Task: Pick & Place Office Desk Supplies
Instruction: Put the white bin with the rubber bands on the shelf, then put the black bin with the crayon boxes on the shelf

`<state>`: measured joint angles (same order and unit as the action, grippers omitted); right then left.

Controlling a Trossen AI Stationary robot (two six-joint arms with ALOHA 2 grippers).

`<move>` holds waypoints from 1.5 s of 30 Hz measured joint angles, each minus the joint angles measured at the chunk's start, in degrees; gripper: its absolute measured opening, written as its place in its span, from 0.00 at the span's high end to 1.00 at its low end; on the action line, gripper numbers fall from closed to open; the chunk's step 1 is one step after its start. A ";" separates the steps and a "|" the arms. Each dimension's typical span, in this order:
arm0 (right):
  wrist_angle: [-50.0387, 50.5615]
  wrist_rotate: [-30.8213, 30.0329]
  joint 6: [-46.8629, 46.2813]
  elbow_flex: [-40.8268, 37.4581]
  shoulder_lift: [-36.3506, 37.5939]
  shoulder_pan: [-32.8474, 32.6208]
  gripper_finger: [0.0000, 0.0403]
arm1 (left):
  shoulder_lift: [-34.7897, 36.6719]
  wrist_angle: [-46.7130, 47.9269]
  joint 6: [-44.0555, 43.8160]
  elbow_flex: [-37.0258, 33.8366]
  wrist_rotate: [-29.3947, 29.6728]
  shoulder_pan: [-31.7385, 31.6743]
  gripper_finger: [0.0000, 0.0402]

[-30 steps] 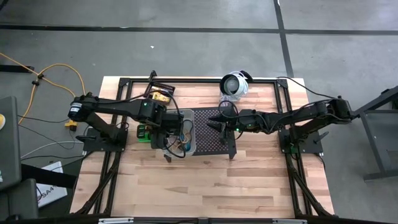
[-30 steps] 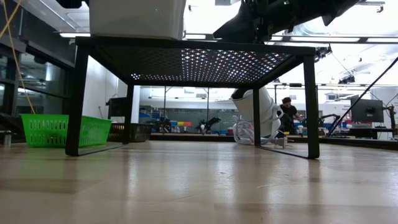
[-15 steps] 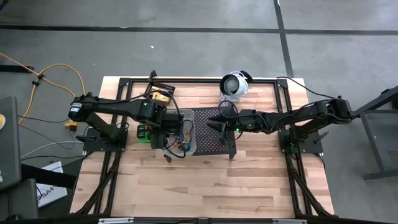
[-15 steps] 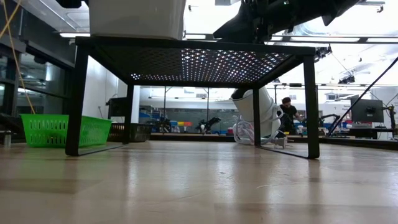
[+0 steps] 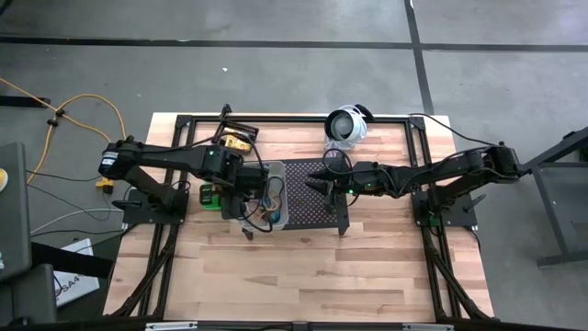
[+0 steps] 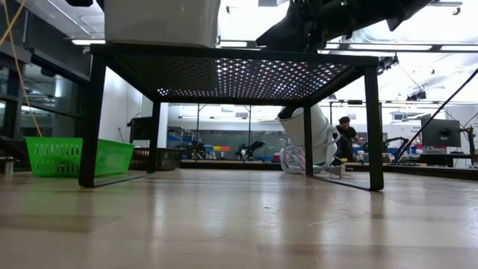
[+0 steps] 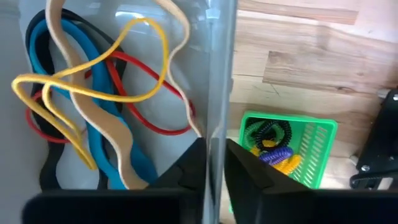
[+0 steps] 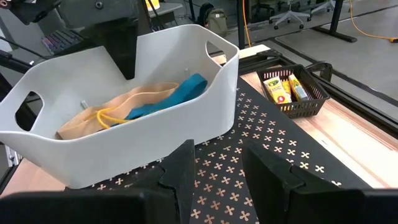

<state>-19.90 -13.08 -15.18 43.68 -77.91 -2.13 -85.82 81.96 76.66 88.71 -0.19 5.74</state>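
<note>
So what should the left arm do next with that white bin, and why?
Probably lift the left gripper straight up off the bin. It sits right at the bin's wall, the bin already stands flat on the stand with the bands inside, and the right gripper waits open beside it. Going straight up should avoid tugging the bin sideways.

Robotics lab, wooden table (image 5: 303, 267) on concrete floor, workbenches (image 6: 224, 157), monitors (image 6: 439, 133) behind

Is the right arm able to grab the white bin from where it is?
Probably yes. The right gripper hangs open over the black perforated stand, facing the white bin, with nothing between them. The left gripper already straddles the bin's wall, though, so they might bump.
</note>
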 joint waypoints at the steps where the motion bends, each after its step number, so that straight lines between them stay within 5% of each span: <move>1: -0.03 0.00 0.00 0.00 0.02 0.00 0.70 | 0.03 0.09 0.00 0.00 0.00 0.00 0.86; 11: 0.00 0.00 -0.02 0.00 0.02 0.00 0.70 | 0.25 -0.04 0.32 0.00 0.02 0.00 0.76; 45: 0.00 0.00 0.00 0.00 0.02 0.00 0.70 | 7.35 2.01 -2.11 3.93 0.07 3.37 0.75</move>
<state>-19.90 -13.08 -15.18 43.68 -77.89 -2.13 -78.47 83.97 74.55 92.64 -0.12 9.11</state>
